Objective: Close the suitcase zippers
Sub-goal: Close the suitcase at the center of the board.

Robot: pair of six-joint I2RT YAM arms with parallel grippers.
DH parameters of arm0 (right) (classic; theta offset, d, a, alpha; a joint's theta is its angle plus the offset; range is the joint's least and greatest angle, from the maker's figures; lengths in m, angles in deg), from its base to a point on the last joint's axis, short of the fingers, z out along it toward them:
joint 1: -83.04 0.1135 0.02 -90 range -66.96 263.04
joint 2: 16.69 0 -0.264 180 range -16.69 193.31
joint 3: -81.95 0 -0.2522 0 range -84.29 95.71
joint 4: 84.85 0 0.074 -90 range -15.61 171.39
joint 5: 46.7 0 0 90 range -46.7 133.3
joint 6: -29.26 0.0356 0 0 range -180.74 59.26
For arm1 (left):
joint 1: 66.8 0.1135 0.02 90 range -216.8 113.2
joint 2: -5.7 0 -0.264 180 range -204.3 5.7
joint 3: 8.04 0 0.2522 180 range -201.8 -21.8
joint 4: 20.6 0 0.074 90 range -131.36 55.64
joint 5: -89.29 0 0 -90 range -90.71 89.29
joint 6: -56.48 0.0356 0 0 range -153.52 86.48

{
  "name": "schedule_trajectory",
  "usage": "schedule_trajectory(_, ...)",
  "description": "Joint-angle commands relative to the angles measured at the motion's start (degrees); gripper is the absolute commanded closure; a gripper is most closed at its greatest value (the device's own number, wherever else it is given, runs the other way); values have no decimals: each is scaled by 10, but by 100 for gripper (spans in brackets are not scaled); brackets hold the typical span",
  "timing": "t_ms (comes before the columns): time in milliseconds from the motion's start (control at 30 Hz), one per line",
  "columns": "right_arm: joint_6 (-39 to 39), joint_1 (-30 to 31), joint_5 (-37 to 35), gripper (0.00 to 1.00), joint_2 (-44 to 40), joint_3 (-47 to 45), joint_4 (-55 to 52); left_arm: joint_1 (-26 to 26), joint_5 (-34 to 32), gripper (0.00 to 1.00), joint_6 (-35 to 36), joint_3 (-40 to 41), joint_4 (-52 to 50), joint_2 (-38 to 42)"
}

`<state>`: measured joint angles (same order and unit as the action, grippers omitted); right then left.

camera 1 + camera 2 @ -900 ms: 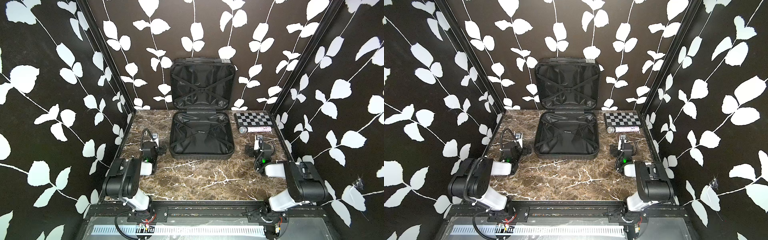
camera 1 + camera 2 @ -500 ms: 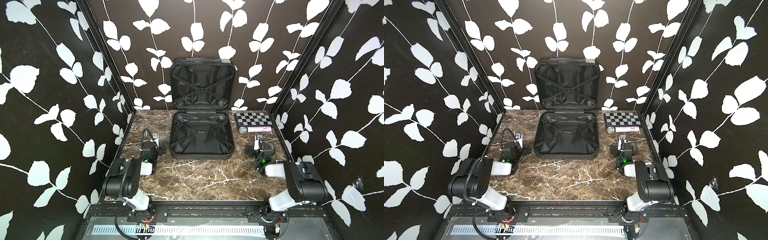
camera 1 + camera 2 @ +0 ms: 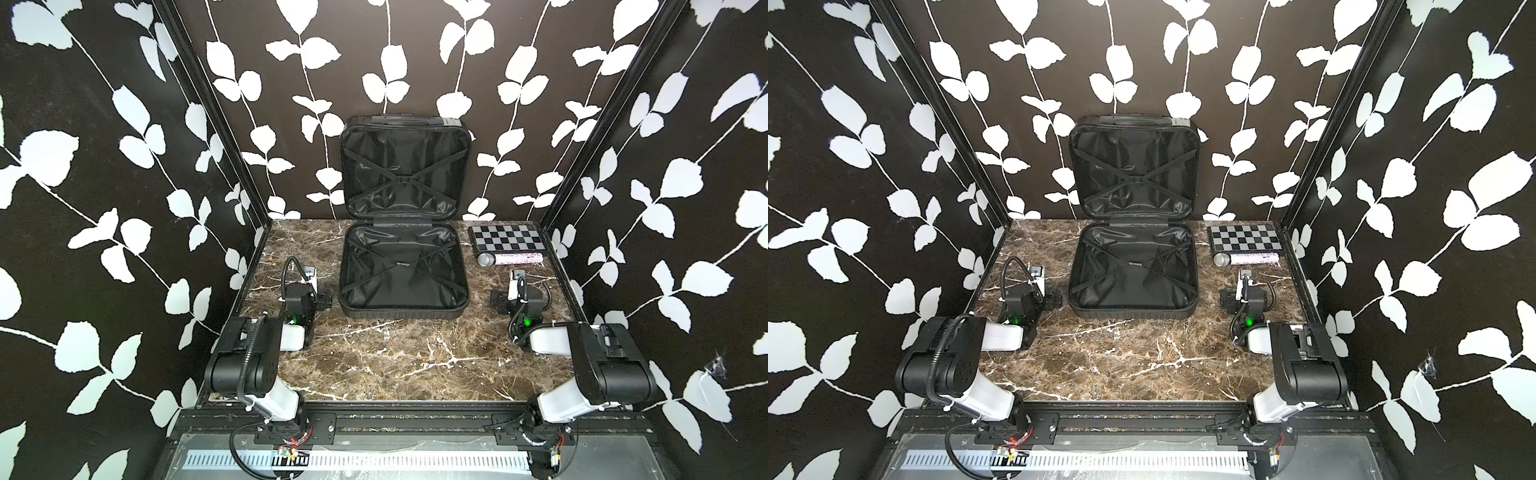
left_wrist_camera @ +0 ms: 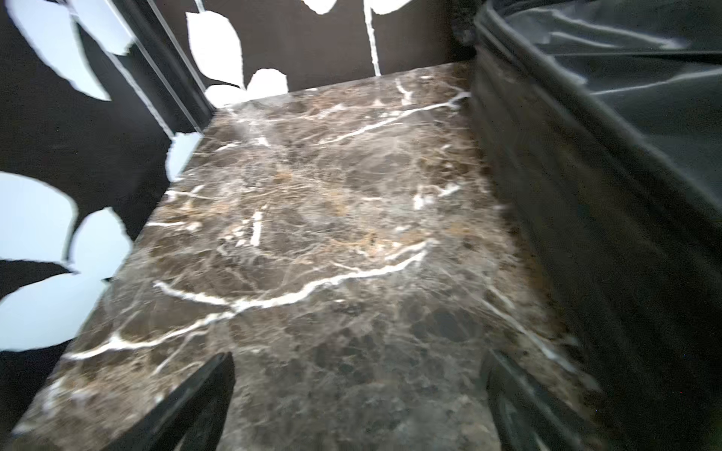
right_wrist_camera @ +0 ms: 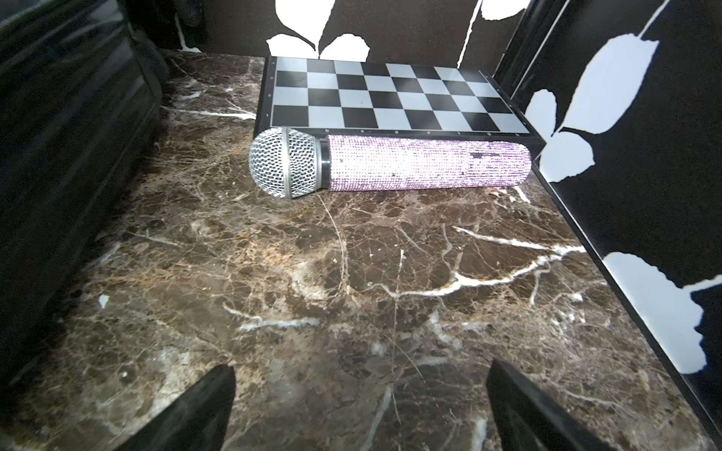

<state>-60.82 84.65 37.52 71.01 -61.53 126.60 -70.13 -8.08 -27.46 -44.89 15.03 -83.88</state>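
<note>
Dark brown marble tabletop (image 3: 374, 353) with white veins fills the floor of a booth walled in black with white leaf prints.

At the left, the left gripper (image 4: 359, 361) sits low over the marble just beside the case's left wall. Its jaws are spread wide and nothing is between them.

In the middle lies the small black hard-shell suitcase (image 3: 401, 313), wide open. Its lower shell is flat on the table, and its lid (image 3: 405, 170) stands upright against the back wall. Both shells are empty in both top views: we see only glossy black lining and crossed straps. The zippers run round the shell rims, but the pulls are too small and dark for us to find.

To the right of the case, the right gripper (image 5: 360, 371) is parted just as wide, with nothing between its jaws. It faces a lilac rhinestone microphone with a silver mesh head (image 5: 386, 164). The microphone lies against a flat black-and-grey checkerboard (image 5: 390, 97) in the far right corner.

We judge the task has not begun. Before any zipping, the lid must be tipped forward onto the lower shell. That calls for an arm to reach up to the lid's top edge, where the wall leaves little room behind. Only then can we look for a pull.
</note>
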Motion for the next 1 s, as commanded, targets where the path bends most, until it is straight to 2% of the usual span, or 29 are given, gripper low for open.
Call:
schedule_trajectory(0,10,-1,-25,1,-58,17,-40,0,-69,0,-30,5,-26,65)
schedule_trajectory(100,34,-2,-36,1,-113,64,-185,0,-98,0,-73,-25,-172,146)
schedule_trajectory(200,50,-1,-27,1,-152,75,-228,0,-88,0,-134,-75,-347,216)
schedule_trajectory(300,71,-1,-23,1,-185,96,-273,0,-48,1,-198,-132,-497,253)
schedule_trajectory(433,117,-1,0,1,-197,162,-348,0,68,1,-249,-193,-631,264)
schedule_trajectory(533,124,-2,60,1,-189,218,-376,-1,148,1,-271,-217,-685,260)
schedule_trajectory(667,131,-1,131,1,-147,308,-408,0,238,6,-265,-237,-704,250)
schedule_trajectory(800,115,5,184,1,-82,418,-446,-1,286,19,-251,-268,-716,212)
schedule_trajectory(967,102,23,230,2,-7,519,-434,-1,342,36,-256,-309,-715,144)
